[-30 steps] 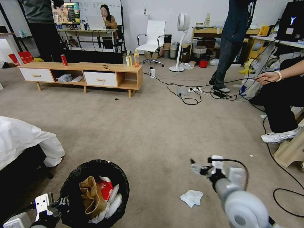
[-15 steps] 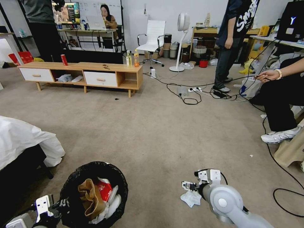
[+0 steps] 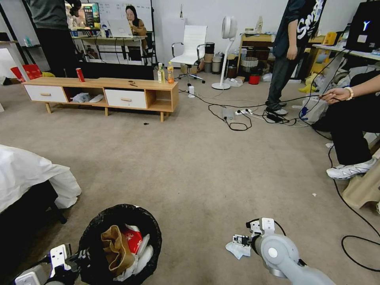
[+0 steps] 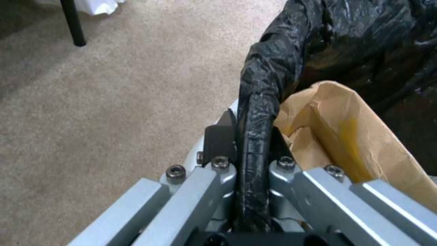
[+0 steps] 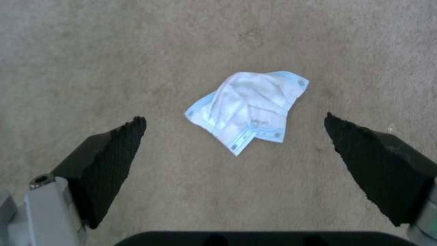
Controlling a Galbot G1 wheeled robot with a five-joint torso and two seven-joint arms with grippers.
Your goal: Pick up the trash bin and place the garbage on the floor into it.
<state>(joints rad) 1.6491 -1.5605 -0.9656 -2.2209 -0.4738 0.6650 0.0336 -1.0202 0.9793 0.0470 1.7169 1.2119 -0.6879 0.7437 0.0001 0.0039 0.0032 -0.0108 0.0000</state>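
Note:
The trash bin (image 3: pixel 93 227), lined with a crinkled black bag, hangs at the lower left of the head view. My left gripper (image 3: pixel 79 257) is shut on its rim (image 4: pixel 255 112). Inside lie a crumpled brown paper bag (image 3: pixel 114 247), a red packet (image 3: pixel 132 237) and white tissues (image 3: pixel 142 255). On the carpet a crumpled white face mask (image 3: pixel 236 249) lies at the lower right. My right gripper (image 3: pixel 240 240) hovers just above it, open, and the mask (image 5: pixel 248 109) sits between the two black fingertips (image 5: pixel 114 160).
A white-draped piece of furniture (image 3: pixel 27 174) stands at my left. A low wooden cabinet (image 3: pixel 103 93) with an upright red can and drink bottles is far ahead. Cables (image 3: pixel 356 221) trail over the carpet at right, near a seated person's shoe (image 3: pixel 350 170).
My right arm has come down and towards me, bringing its open gripper from above the carpet to just over the mask. The bin in my left gripper has barely shifted.

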